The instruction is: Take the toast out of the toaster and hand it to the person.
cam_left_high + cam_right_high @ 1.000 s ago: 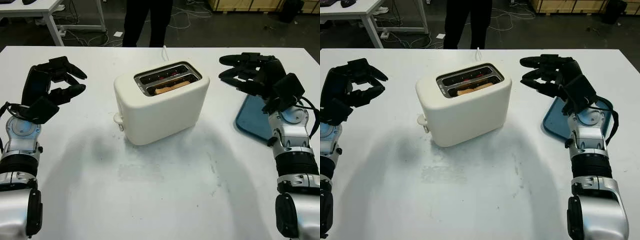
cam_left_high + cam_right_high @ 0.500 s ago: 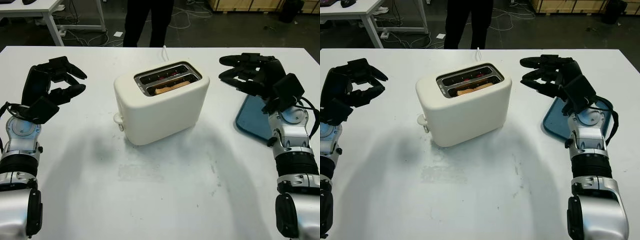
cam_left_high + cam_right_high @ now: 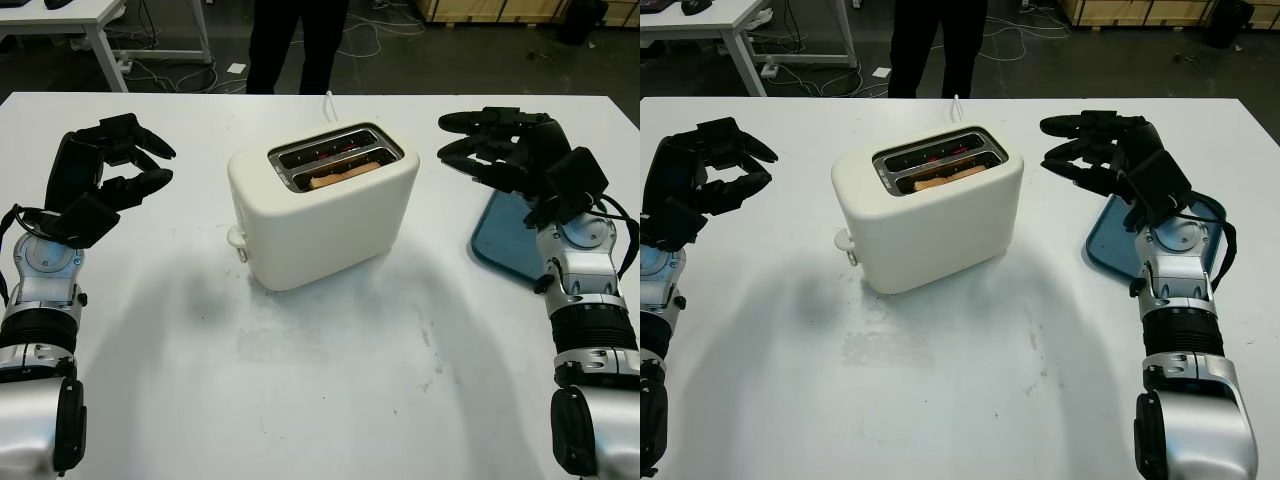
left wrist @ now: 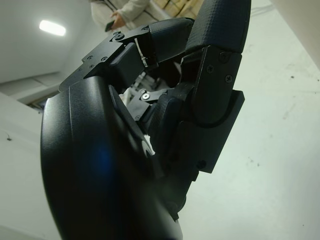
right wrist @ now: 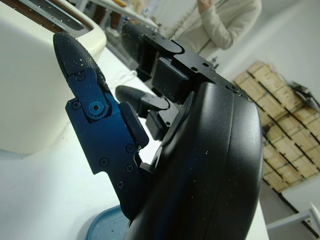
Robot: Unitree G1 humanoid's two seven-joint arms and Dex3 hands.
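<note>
Basically, toast (image 3: 343, 173) sat in toaster (image 3: 325, 215)'s near slot, long axis along it; right hand (image 3: 497, 150) open, holding nothing, nearer than mostly closed left hand (image 3: 105, 170).

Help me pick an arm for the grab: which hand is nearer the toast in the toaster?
Right. The right hand hangs open just beside the toaster, level with the toast. The left hand is mostly closed, farther off on the other side.
</note>
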